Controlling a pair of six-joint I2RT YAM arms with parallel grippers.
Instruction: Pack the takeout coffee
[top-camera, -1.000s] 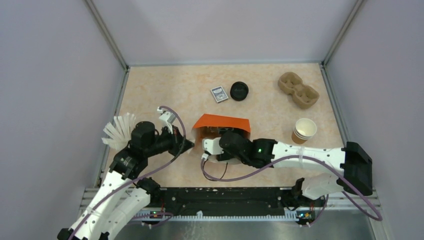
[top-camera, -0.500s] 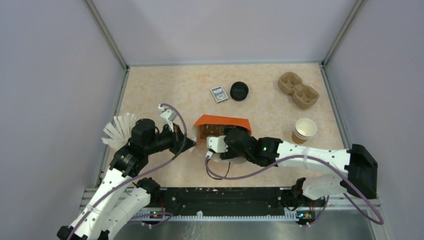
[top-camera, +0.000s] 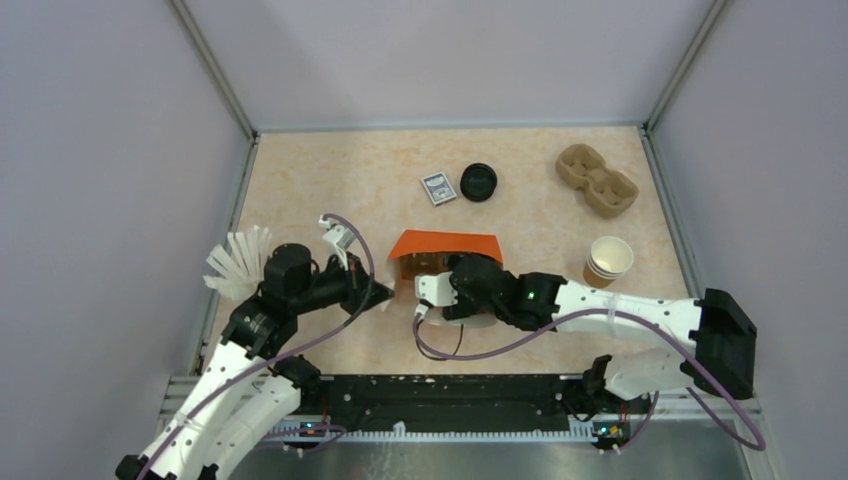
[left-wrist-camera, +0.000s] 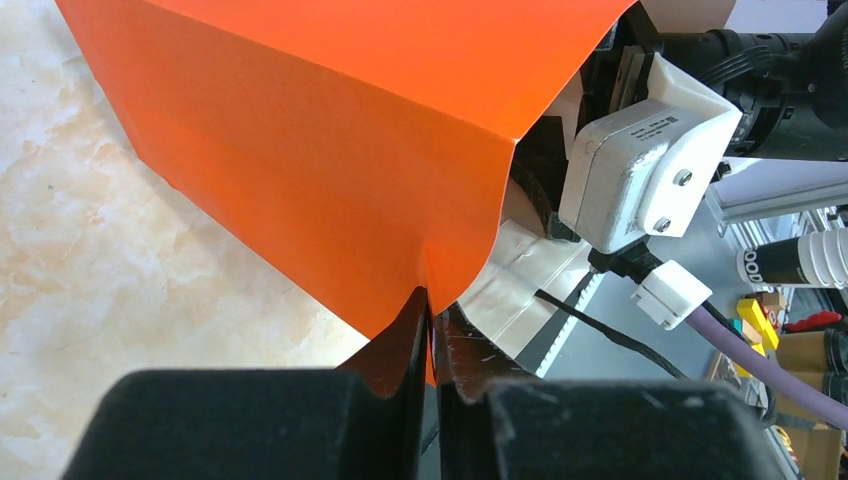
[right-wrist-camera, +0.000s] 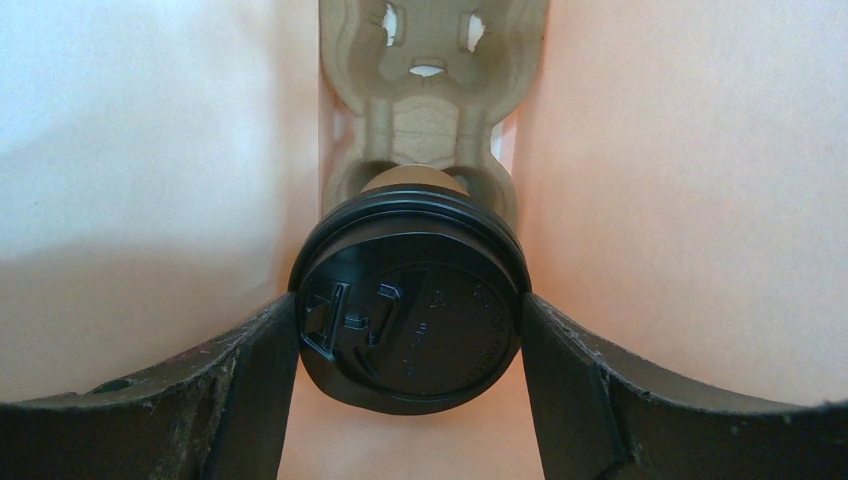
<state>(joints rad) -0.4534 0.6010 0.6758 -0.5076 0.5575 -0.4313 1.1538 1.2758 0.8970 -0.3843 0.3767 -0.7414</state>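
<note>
Your takeout coffee (right-wrist-camera: 410, 325), lid on, is clasped at the lid between the right gripper's (right-wrist-camera: 408, 312) wide-set jaws, deep inside the orange bag (top-camera: 445, 243), at the nearer socket of the pulp carrier (right-wrist-camera: 430, 110) in there. The bag sits midway between the table's (top-camera: 330, 180) side edges, toward its near edge. The left gripper (left-wrist-camera: 432, 335) pinches the bag's rim. You're seating the cup, I judge. Next, settle it fully, spread the jaws, and withdraw straight.
</note>
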